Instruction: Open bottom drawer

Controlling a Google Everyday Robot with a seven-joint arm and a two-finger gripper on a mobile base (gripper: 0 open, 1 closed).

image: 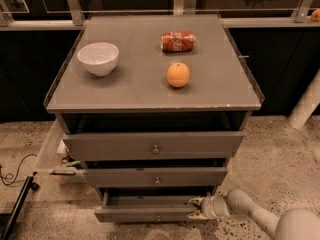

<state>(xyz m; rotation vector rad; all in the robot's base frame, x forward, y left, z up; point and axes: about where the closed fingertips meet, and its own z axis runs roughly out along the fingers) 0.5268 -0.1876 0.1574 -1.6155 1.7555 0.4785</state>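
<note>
The bottom drawer (pixel 145 214) is the lowest and narrowest of the cabinet's three grey drawers, with a small round knob (pixel 157 217) at its centre. It stands pulled out a little, with a strip of its inside showing. My gripper (pixel 196 208) is at the drawer's right end, against the right corner of its front, on a pale arm that comes in from the lower right. The middle drawer (pixel 156 176) and the wide top drawer (pixel 155 145) sit above it.
On the cabinet top (pixel 125 91) stand a white bowl (pixel 98 58), an orange (pixel 178 75) and a red can (pixel 178 41) lying on its side. A clear bin (pixel 52 151) with small items hangs at the cabinet's left. A black cable (pixel 12 176) lies on the speckled floor.
</note>
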